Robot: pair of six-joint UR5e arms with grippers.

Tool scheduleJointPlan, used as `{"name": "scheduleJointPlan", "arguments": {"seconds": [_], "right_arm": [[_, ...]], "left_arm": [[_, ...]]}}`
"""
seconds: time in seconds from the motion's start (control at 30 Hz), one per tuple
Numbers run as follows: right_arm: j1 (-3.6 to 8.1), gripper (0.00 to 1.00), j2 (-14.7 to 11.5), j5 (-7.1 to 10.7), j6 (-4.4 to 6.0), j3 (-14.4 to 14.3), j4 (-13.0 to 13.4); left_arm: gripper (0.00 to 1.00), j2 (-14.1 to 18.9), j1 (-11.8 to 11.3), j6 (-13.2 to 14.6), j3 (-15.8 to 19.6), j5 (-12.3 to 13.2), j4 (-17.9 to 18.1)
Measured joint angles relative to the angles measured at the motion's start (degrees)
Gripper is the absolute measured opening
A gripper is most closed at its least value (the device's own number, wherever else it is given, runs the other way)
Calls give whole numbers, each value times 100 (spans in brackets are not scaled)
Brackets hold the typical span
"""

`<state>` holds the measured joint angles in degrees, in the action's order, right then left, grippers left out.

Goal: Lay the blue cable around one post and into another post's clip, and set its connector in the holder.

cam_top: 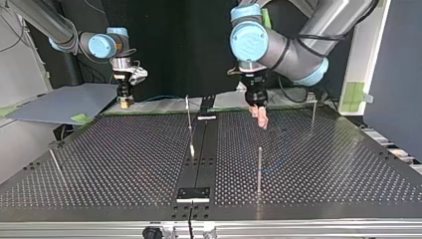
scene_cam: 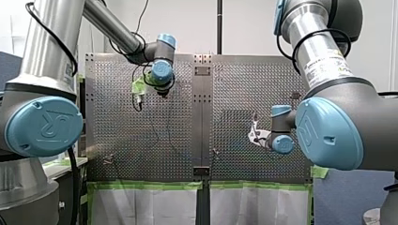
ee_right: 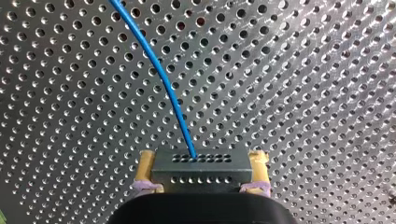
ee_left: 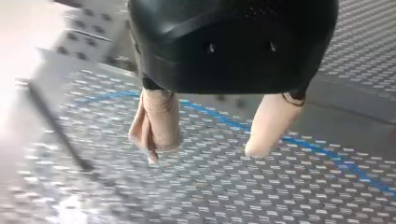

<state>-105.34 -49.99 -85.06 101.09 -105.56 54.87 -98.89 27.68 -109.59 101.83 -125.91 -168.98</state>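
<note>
My right pincer (ee_right: 203, 163) pinches the connector (ee_right: 201, 173) by its two sides, which leaves the cable (ee_right: 161, 79) free to trail from its face across the desk (ee_right: 317, 84). My left pincer (ee_left: 204, 150) points down, spread, tips well above the desk with the cable beyond them. I judge it is placed to take the cable.

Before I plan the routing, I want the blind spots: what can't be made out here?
Blue cable: its run from the connector leaves the right wrist view's edge; too thin to trace in the top view.
Posts: top view, too small to show which has a clip.
My left tool: front view, hidden behind its wrist.
</note>
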Motion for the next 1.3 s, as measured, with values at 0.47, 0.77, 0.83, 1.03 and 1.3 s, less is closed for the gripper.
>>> {"name": "scheduleJointPlan", "arguments": {"seconds": [0.47,0.77,0.83,1.03,1.3], "right_arm": [[0,0,9,14,-7,-4,-14],[0,0,10,15,-8,-3,-10],[0,0,13,15,-9,-4,-9],[0,0,13,21,-9,-4,-17],[16,0,13,23,-13,-4,-9]], "left_arm": [[100,827,-153,-350,-617,195,-65],[100,1190,-346,-307,-631,221,-121],[100,1135,-389,-295,-631,282,-152],[100,834,-463,-301,-616,497,-195],[100,631,-695,-375,-593,677,-144]]}}
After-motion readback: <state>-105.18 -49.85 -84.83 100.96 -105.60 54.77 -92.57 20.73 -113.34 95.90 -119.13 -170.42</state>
